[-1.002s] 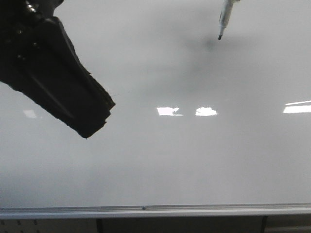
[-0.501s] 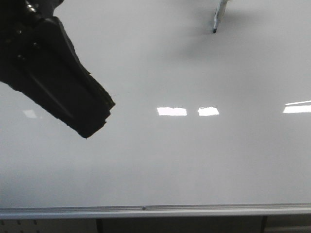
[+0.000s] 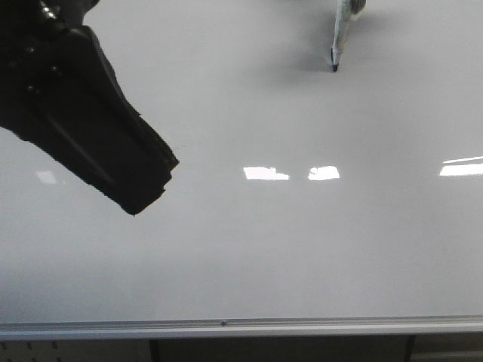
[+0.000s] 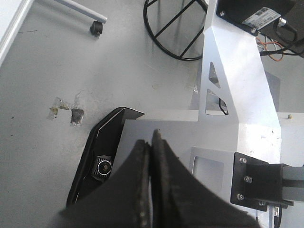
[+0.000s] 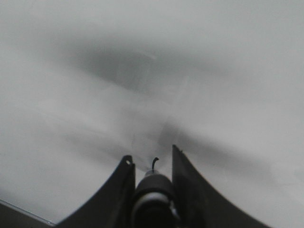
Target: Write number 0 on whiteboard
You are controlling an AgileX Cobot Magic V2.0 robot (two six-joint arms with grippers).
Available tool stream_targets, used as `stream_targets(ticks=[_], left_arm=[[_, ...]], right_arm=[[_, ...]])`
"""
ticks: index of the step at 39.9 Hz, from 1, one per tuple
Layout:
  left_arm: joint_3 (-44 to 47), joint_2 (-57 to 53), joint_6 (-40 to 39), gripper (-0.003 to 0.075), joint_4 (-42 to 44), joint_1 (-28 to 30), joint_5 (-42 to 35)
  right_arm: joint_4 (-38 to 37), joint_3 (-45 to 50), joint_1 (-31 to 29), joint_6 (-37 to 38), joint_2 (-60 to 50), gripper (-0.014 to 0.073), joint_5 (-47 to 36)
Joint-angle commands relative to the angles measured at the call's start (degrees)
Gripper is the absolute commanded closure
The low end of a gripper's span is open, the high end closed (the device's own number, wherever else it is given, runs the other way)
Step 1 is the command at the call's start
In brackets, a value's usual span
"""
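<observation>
The whiteboard (image 3: 302,249) is a large glossy pale grey board that fills the front view and the right wrist view (image 5: 71,95). No closed outline of the number 0 shows on it. In the right wrist view there is only a short curved black stroke (image 5: 154,161) at the marker's tip. My right gripper (image 5: 151,155) is shut on a marker (image 5: 152,190). In the front view the marker (image 3: 340,34) hangs from the top edge with its dark tip on the board, meeting its own shadow. My left gripper (image 3: 147,197) is shut and empty, held off the board at the upper left. Its closed fingers (image 4: 142,156) point at the floor.
A silver rail (image 3: 226,328) runs along the board's bottom edge. Bright rectangular light reflections (image 3: 266,173) lie across the board's middle and at the right (image 3: 462,167). The left wrist view shows the robot's white base frame (image 4: 237,71) and a caster wheel (image 4: 97,28) on the grey floor.
The marker tip went slightly up and left, then came back down in the front view. Its shadow, apart from the tip a second ago, now meets it. The left arm has not moved.
</observation>
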Motion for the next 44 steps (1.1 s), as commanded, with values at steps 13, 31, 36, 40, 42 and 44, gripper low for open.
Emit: stream_targets(ticks=[13, 31, 36, 40, 42, 44], left_arm=[[-1.7, -1.9, 0.2, 0.0740, -3.5, -0.5, 0.6], [-1.7, -1.9, 0.2, 0.0740, -3.5, -0.5, 0.6], [-1.7, -1.9, 0.2, 0.0740, -3.5, -0.5, 0.6], [-1.7, -1.9, 0.2, 0.0740, -3.5, -0.5, 0.6], [-1.7, -1.9, 0.2, 0.0740, -3.5, -0.5, 0.6], [-1.7, -1.9, 0.2, 0.0740, -3.5, -0.5, 0.6]], right_arm=[[-2.6, -1.7, -0.4, 0.2, -0.2, 0.0661, -1.9], [-6.6, -1.8, -2.6, 0.2, -1.5, 0.0661, -3.1], [-6.6, -1.8, -3.6, 0.2, -2.3, 0.0661, -4.9], [-6.6, -2.7, -3.7, 0.2, -2.7, 0.0661, -6.3], [-6.6, -3.4, -3.7, 0.2, -2.7, 0.0661, -6.9], [-6.6, -4.3, -3.7, 0.2, -2.7, 0.0661, -7.5]])
